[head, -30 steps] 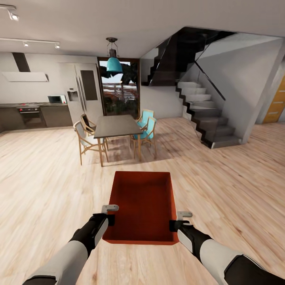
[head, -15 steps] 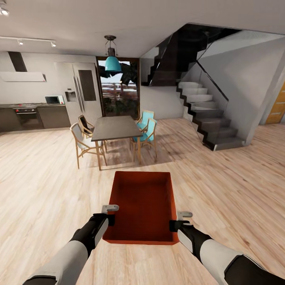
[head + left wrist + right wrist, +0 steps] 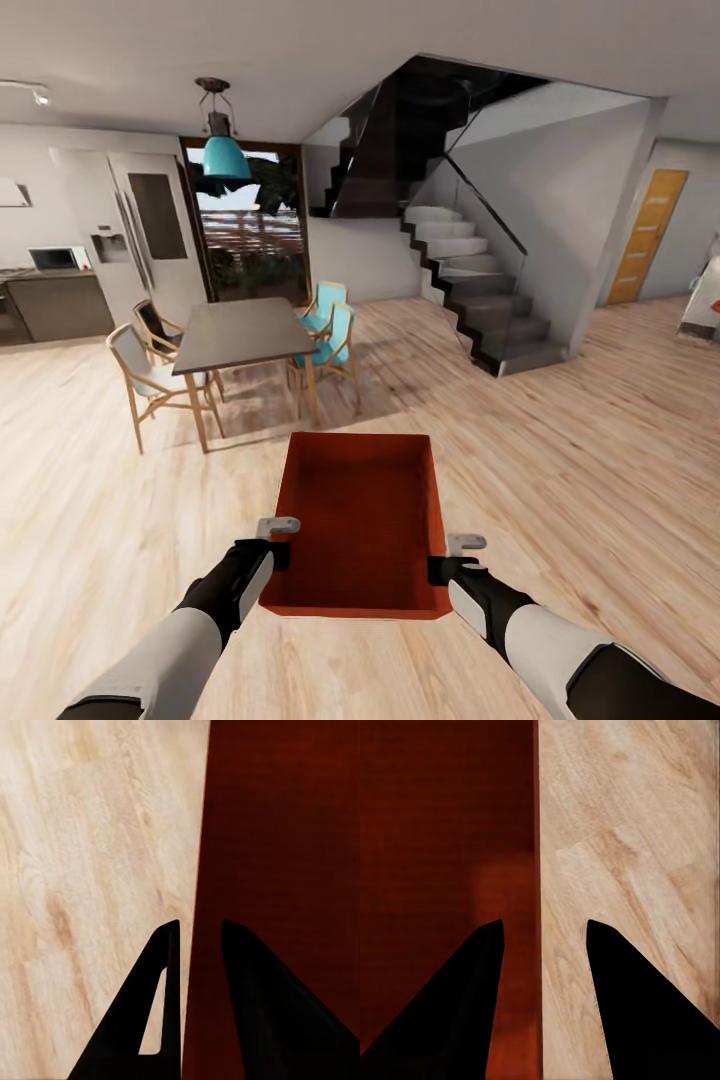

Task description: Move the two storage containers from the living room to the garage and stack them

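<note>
Step in hand, judged: transport leg. One storage container [image 3: 362, 520] is carried between both arms over the light wood-plank floor [image 3: 560, 470] of the open living area; it is not yet in the garage.

Left gripper [image 3: 277, 541]: clamped on the container's left long wall near the rim. In the left wrist view the left gripper [image 3: 196, 934] straddles that wall, one finger inside the bin and one outside, gap narrow.

Right gripper [image 3: 449, 557]: on the right long wall. In the right wrist view the right gripper [image 3: 540, 930] has the wall edge between its fingers, gap wider; contact of the pads cannot be told for certain, though the bin appears held.

Container: orange-red, rectangular, lidless, empty, walls tapering inward to a finely textured bottom. It sits level, long axis pointing away from the grippers.

Ahead of the grippers: dining table [image 3: 240, 335] with chairs to the left, staircase [image 3: 470, 290] beyond, orange-wood door [image 3: 648, 235] far right.

Next move, judged: drive toward that door, keeping both grips steady and the bin level.
</note>
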